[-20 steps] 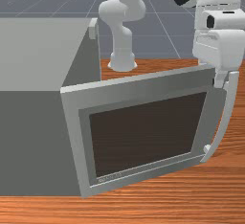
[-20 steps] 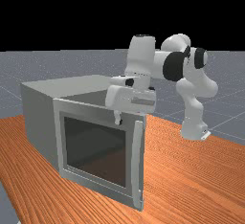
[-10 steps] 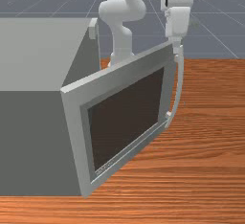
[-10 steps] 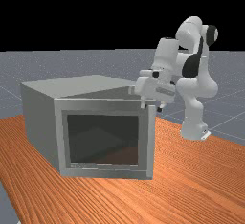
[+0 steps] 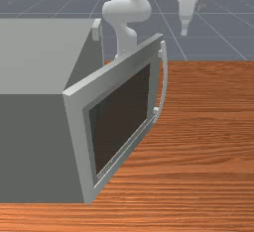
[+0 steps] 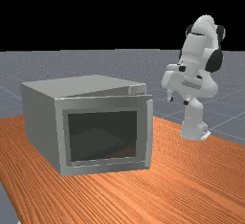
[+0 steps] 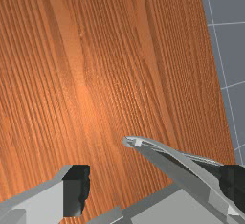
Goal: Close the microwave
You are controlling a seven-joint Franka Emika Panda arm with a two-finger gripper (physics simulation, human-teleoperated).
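Observation:
The gripper (image 5: pixel 184 29) is above and beyond the door's handle (image 5: pixel 165 80) in the front view. In the far view, the gripper (image 6: pixel 178 100) hangs to the right of the microwave door (image 6: pixel 145 139), visibly apart from it. Fingers spread wide, the gripper (image 7: pixel 155 188) has the curved handle (image 7: pixel 167 153) below it in the wrist view, with one fingertip overlapping the door's outline. The grey microwave (image 5: pixel 30 142) has its door (image 5: pixel 75 127) partly open, its handle edge standing off from the body. The microwave's inside is hidden behind the door.
The wooden table (image 5: pixel 208 161) extends to the front view's right of the door. Its edge (image 7: pixel 217 91) borders the grey floor in the wrist view. The arm's base (image 6: pixel 194 127) stands at the table's far side, on the far view's right.
The door has swung inward toward the microwave's body. My hand first moved back along with the handle edge, then came away from it, upward and toward the arm's base.

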